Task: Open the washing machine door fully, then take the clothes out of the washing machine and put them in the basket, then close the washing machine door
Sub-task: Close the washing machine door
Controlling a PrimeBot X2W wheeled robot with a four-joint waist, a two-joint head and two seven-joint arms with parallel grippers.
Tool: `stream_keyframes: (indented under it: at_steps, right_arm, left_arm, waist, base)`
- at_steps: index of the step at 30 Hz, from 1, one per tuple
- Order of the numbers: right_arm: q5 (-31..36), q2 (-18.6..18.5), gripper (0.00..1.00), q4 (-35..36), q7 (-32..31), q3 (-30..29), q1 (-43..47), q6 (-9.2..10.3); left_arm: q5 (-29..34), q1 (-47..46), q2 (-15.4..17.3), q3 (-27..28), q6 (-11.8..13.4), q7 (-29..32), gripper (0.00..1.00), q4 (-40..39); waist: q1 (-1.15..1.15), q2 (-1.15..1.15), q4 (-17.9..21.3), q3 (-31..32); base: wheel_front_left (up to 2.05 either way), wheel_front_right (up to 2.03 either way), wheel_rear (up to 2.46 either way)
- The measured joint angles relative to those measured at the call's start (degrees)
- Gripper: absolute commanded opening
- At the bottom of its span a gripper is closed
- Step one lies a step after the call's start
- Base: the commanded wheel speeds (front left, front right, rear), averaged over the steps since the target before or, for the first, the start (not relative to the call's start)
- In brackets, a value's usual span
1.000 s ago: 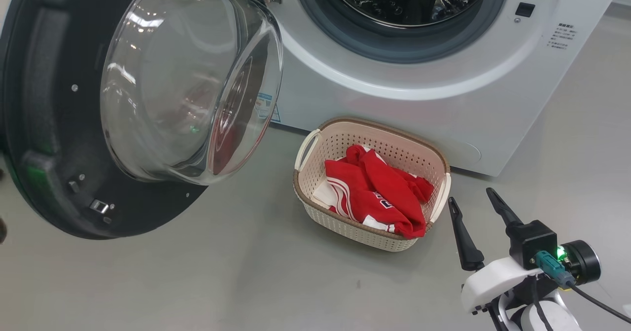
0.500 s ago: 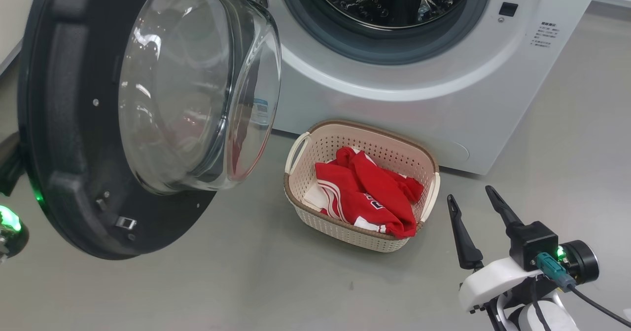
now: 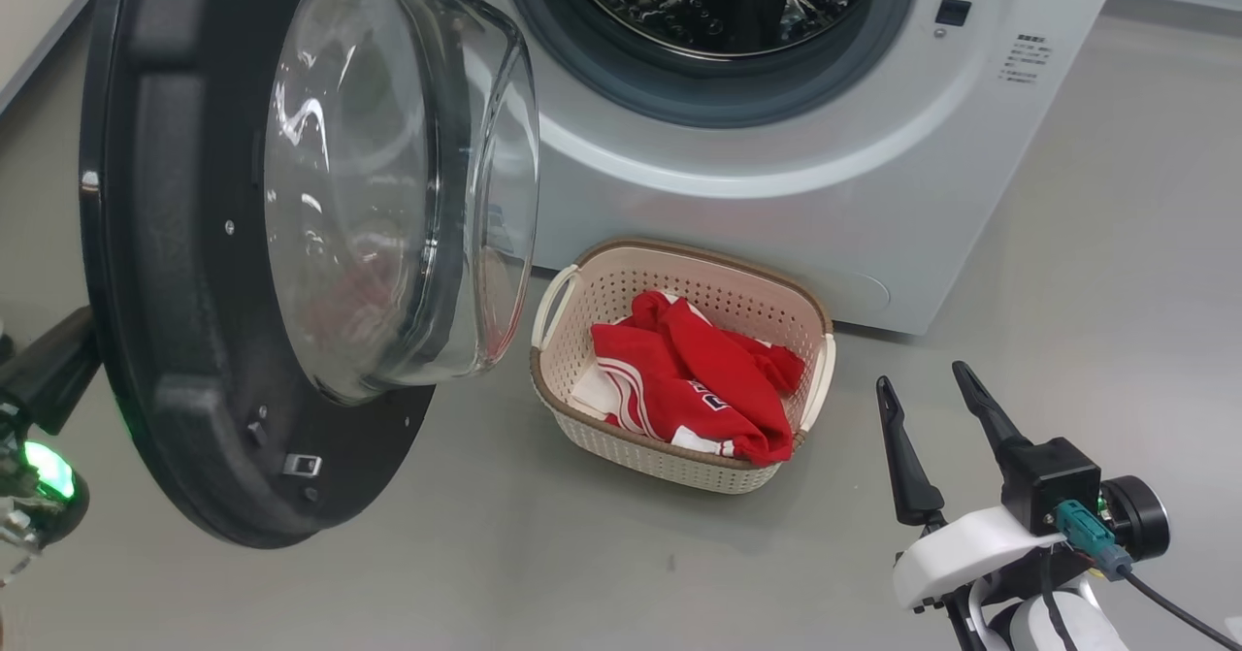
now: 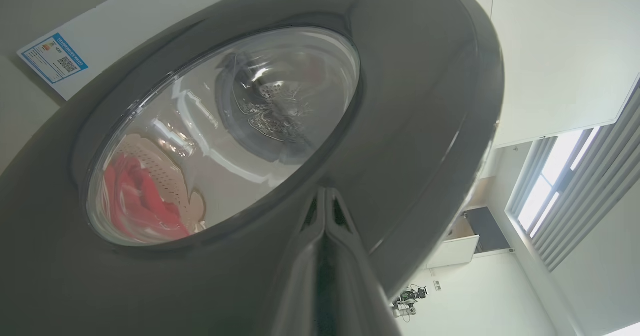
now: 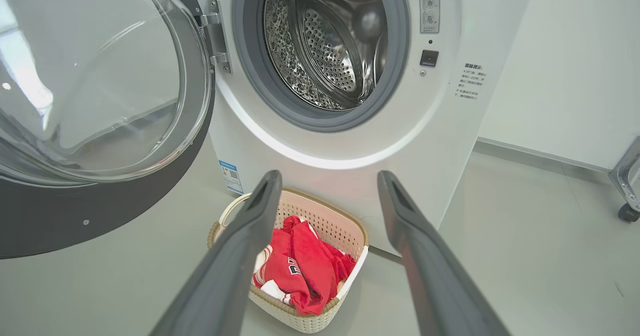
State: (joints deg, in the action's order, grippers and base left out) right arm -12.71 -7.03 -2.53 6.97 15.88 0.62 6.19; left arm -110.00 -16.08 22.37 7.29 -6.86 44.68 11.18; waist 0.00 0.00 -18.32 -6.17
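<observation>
The washing machine door (image 3: 175, 273) stands partly swung out at the left, its glass bowl (image 3: 388, 176) facing the white washing machine (image 3: 776, 205). My left gripper (image 4: 325, 193) is shut, its tips pressed against the door's outer black ring (image 4: 425, 100); its wrist (image 3: 39, 467) glows green behind the door. The steel drum (image 5: 325, 50) looks bare. Red-and-white clothes (image 3: 708, 379) lie in the cream basket (image 3: 679, 248) on the floor before the machine. My right gripper (image 3: 920, 376) hovers open, holding nothing, just right of the basket (image 5: 345, 221).
Grey floor (image 3: 485, 554) stretches in front of the basket and door. A blue sticker (image 5: 230, 176) sits low on the machine's front. A metal leg on a castor (image 5: 627, 191) stands by the white wall at the far right.
The door has swung a little toward the machine, showing more edge-on. My left wrist has come into the head view behind it. The head camera has shifted; the right gripper holds still.
</observation>
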Motion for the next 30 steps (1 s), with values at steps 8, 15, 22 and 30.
stream_keyframes:
  at_steps: [8,15,22,30]
  right_arm:
    - [-0.40,0.30,1.00,-0.31,0.77,0.10,0.01,0.01]
    - [-0.42,0.43,1.00,-0.79,1.52,0.12,0.01,0.01]
    - [-0.44,0.70,1.00,-1.52,1.94,0.44,-0.01,0.01]
    - [-0.47,1.26,1.00,-1.77,2.45,0.92,-0.03,0.01]
  left_arm:
    - [-0.40,3.32,-0.44,-0.31,0.00,2.37,0.00,-5.80]
    - [-0.41,6.09,-0.67,-1.64,0.00,4.04,0.00,-9.78]
    - [-0.41,8.14,-1.37,-2.08,0.00,4.50,0.00,-12.45]
    - [-0.40,8.92,-2.58,-2.38,0.01,3.87,0.00,-13.74]
  waist:
    - [0.00,0.00,2.14,0.05]
    - [0.00,0.00,4.10,0.01]
    - [0.00,0.00,6.45,0.30]
    - [0.00,0.00,10.10,0.46]
  base:
    - [0.00,0.00,0.00]
    - [0.00,0.00,0.00]
    - [0.00,0.00,0.00]
    - [0.00,0.00,0.00]
